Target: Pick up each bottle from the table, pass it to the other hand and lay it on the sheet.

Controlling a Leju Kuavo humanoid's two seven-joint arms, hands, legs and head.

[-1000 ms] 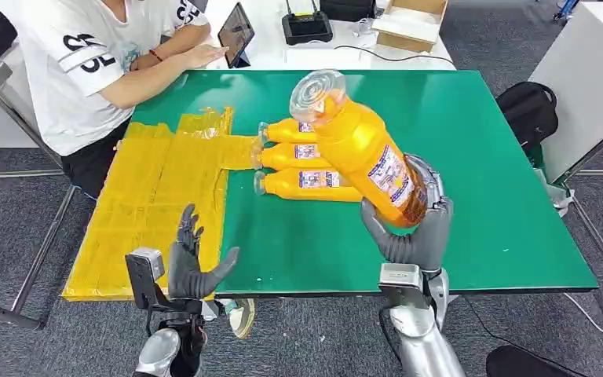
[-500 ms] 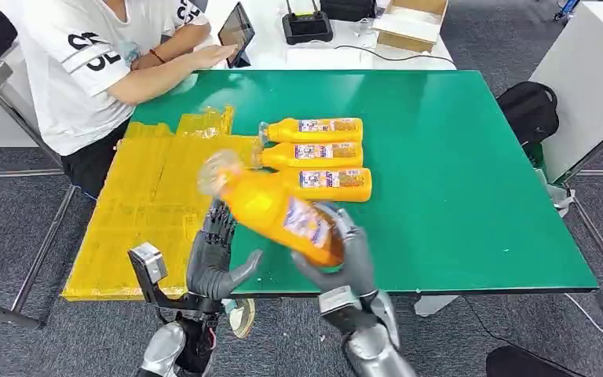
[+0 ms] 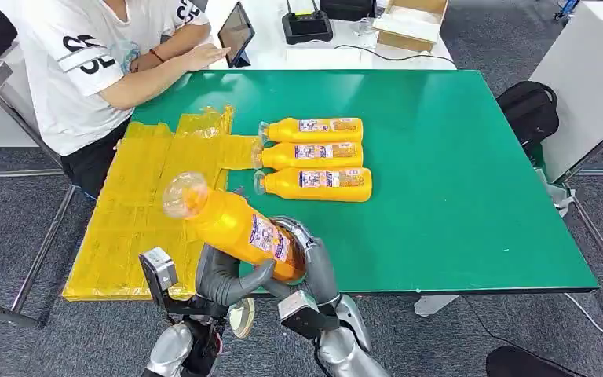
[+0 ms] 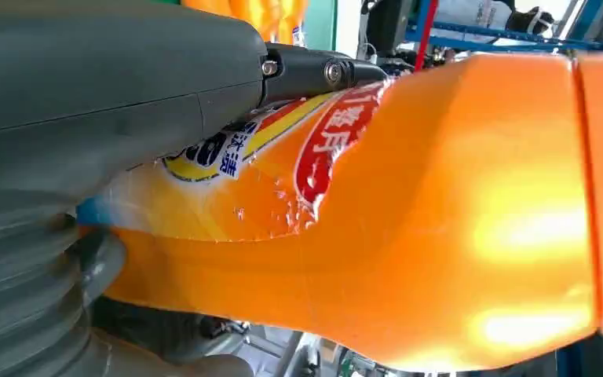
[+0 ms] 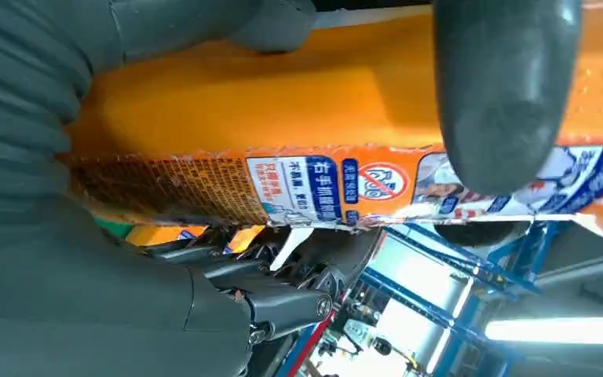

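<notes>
**Handover in progress: both hands at the bottle**

Head view: the right hand has swung the held bottle from high over the bench's right-centre down and across to the near edge in the last second. It now meets the left hand, which a second ago stood open and empty beside the sheet and is still open, its fingers spread beside and under the bottle. The right hand cups the base end. The bottle is tilted, cap end up and toward the sheet, over the bench edge. Judgement: this is the pass itself, with release by the right hand and the lay-down still to come. Three more bottles lie side by side on the green top, caps touching or just over the sheet's edge; they haven't moved. A seated person rests a hand at the far corner.

Left wrist view: thumb and cover press against the orange label area, confirming contact. The dark fingers have not yet closed round the bottle body.

Right wrist view: thumb lies across the label, palm against the base end, so the grip is on. Fingertips on the far side are cut off.

Hard to tell: whether the left hand carries any load yet. The bottle also hides the bench edge under it in the head view.
</notes>
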